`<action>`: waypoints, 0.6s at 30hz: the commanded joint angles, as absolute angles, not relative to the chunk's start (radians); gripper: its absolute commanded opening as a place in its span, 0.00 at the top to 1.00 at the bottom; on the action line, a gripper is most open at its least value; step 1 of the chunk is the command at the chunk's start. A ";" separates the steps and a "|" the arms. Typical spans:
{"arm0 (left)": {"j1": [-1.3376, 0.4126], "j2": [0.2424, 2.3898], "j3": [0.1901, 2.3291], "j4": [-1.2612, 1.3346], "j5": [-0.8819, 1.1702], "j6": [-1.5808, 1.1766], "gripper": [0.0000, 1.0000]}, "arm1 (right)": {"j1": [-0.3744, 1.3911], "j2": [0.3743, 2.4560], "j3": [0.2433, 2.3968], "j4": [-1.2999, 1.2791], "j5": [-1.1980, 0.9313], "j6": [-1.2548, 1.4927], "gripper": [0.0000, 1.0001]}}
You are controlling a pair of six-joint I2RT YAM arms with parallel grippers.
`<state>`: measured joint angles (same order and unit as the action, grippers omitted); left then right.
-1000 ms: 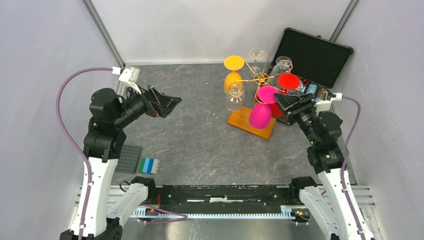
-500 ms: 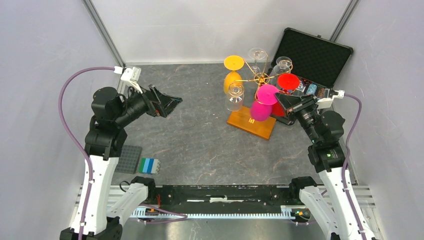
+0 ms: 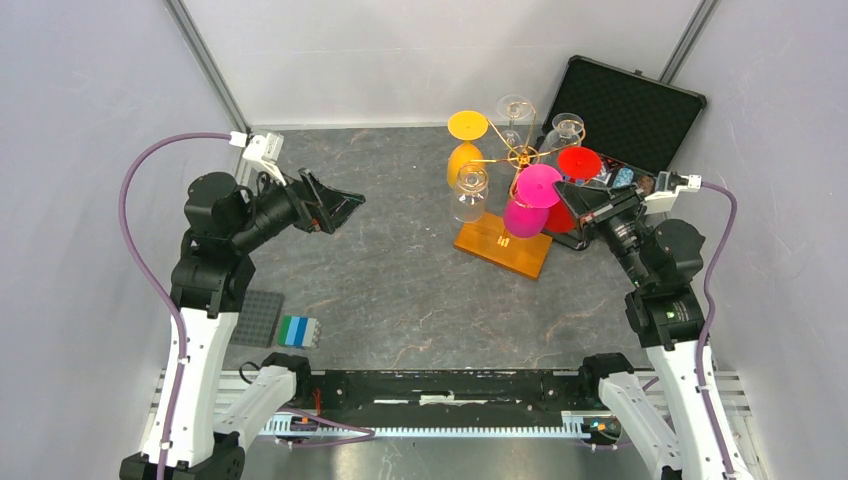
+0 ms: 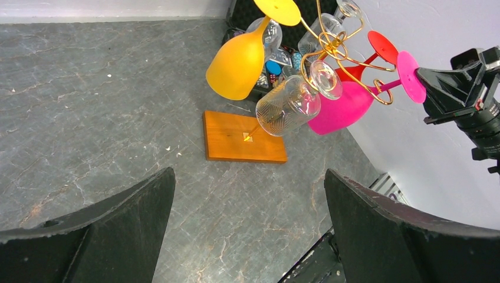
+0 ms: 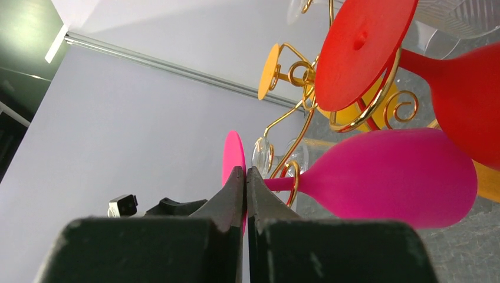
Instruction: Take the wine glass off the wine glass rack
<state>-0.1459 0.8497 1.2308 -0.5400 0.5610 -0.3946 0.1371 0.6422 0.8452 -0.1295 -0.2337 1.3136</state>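
Note:
The wine glass rack (image 3: 522, 155) is gold wire with curled arms on an orange-brown wooden base (image 3: 495, 250), at the back right. A pink wine glass (image 3: 524, 216) hangs from it upside down, stem in a gold loop. My right gripper (image 3: 560, 190) is shut on the rim of its round pink foot (image 5: 233, 153); in the right wrist view the pink bowl (image 5: 389, 177) lies just right of the gripper (image 5: 245, 170). My left gripper (image 3: 345, 205) is held open above the table, far left of the rack, and holds nothing (image 4: 249, 172).
Also on the rack: a yellow glass (image 3: 462, 160), a red glass (image 3: 577, 162) and clear glasses (image 3: 470, 192). An open black case (image 3: 625, 110) stands behind the rack. A grey studded plate (image 3: 258, 318) and a blue-green block (image 3: 298, 330) lie front left.
The right gripper has closed on the pink glass's foot and risen slightly; the pink bowl has swung up toward the rack. The left arm has barely moved.

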 commanded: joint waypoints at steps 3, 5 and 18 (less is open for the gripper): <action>-0.144 0.852 1.247 -0.516 0.578 -0.428 0.00 | 0.138 0.646 0.901 -0.163 -0.297 1.315 1.00; -0.144 0.852 1.246 -0.516 0.579 -0.426 0.00 | 0.139 0.663 0.911 -0.173 -0.334 1.303 1.00; -0.144 0.853 1.237 -0.517 0.572 -0.425 0.00 | 0.140 0.693 0.868 -0.068 -0.394 1.317 1.00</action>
<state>-0.1459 0.8558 1.2308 -0.5400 0.5606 -0.3954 0.1371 0.6807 0.8669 -0.1642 -0.3660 1.3087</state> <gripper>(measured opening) 0.993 0.011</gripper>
